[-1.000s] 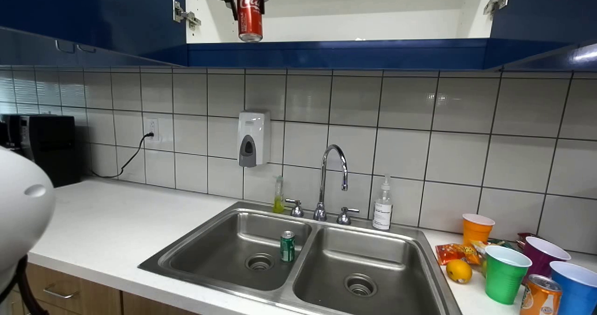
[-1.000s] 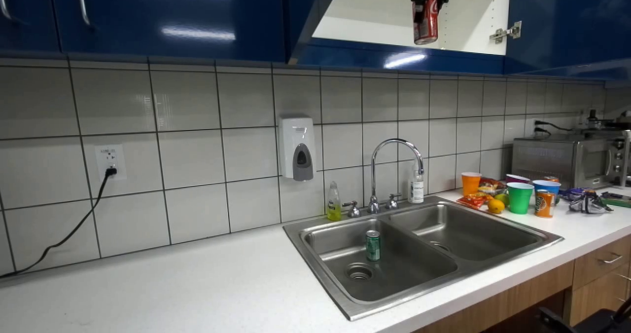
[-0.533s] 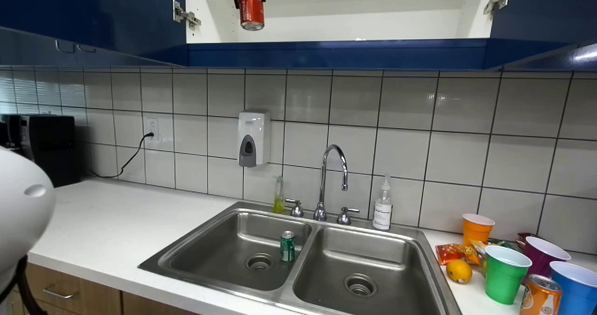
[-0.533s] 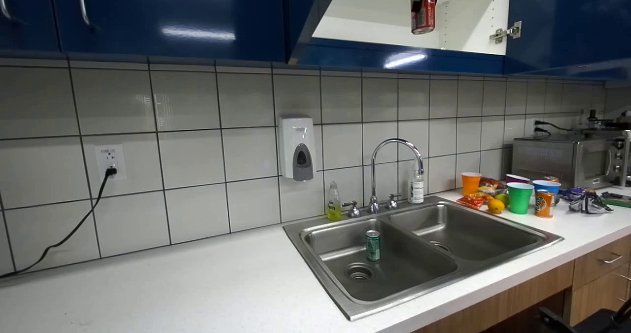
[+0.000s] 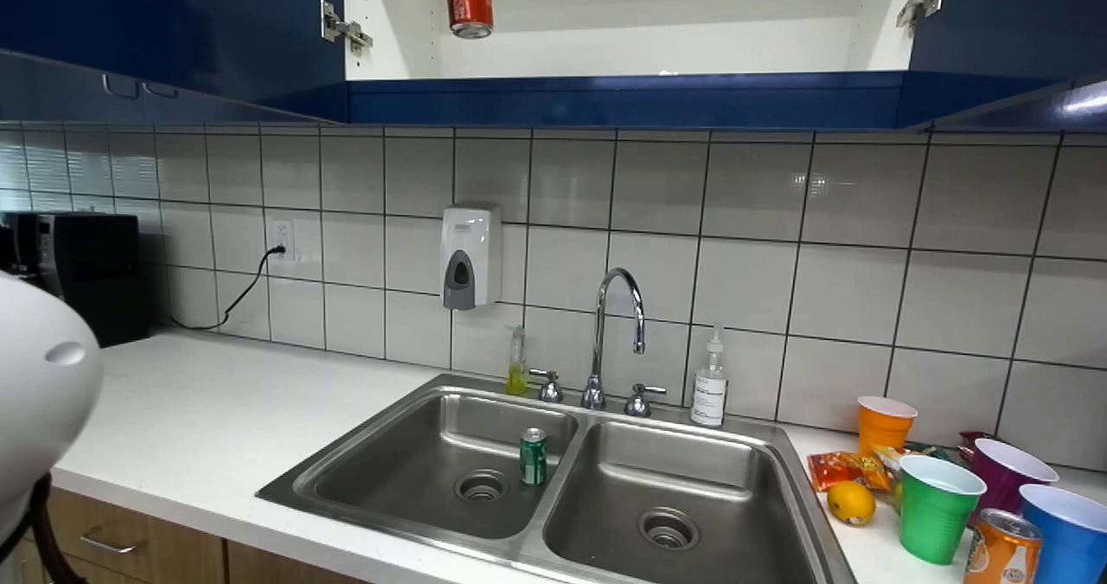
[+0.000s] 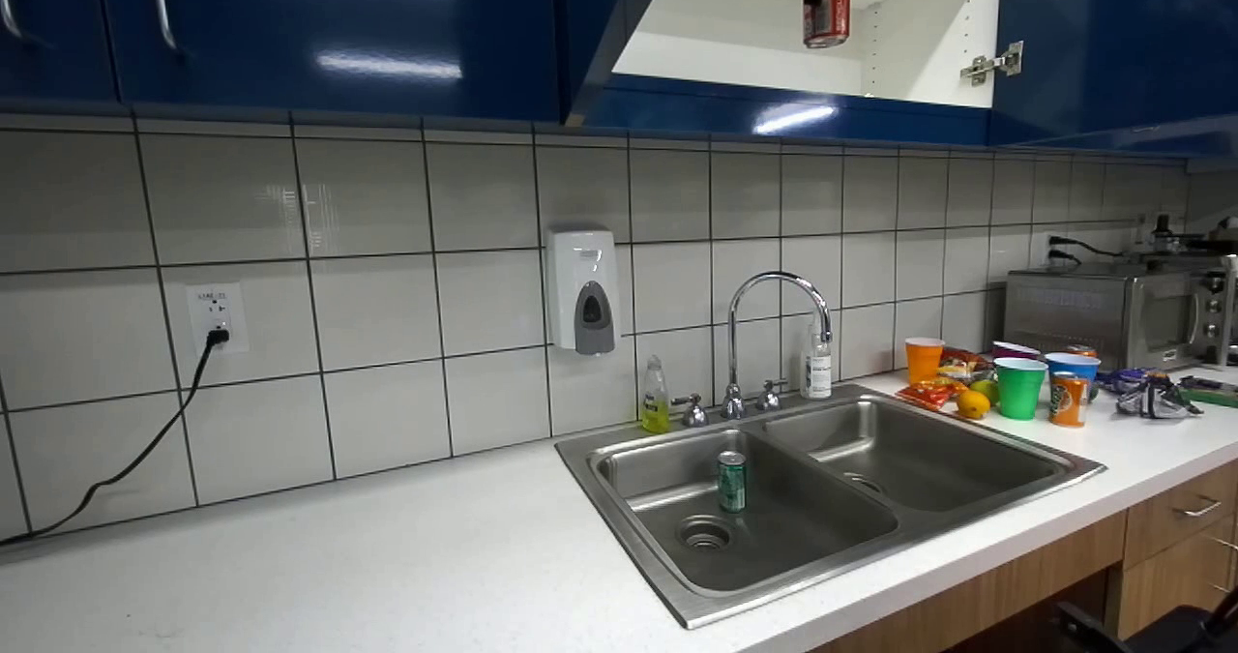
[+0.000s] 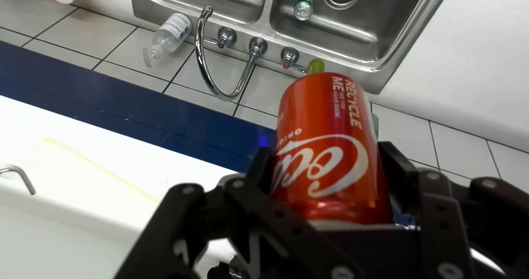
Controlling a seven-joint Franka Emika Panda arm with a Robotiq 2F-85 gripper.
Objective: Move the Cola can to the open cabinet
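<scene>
The red Cola can is held upright by my gripper, whose black fingers press on both sides of it. In both exterior views the can hangs at the top edge, its base above the lower lip of the open cabinet. The gripper is mostly cut off there. The cabinet has blue fronts and a white interior. In the wrist view the cabinet's blue lip lies left of the can. Whether the can is past the lip I cannot tell.
Open cabinet doors with metal hinges flank the opening. Below are the double sink holding a green can, the faucet, a wall soap dispenser, and cups on the counter.
The gripper and the can have risen steadily in both exterior views, with a small sideways shift. The can stays gripped. Cabinet, sink and counter items have not moved.
</scene>
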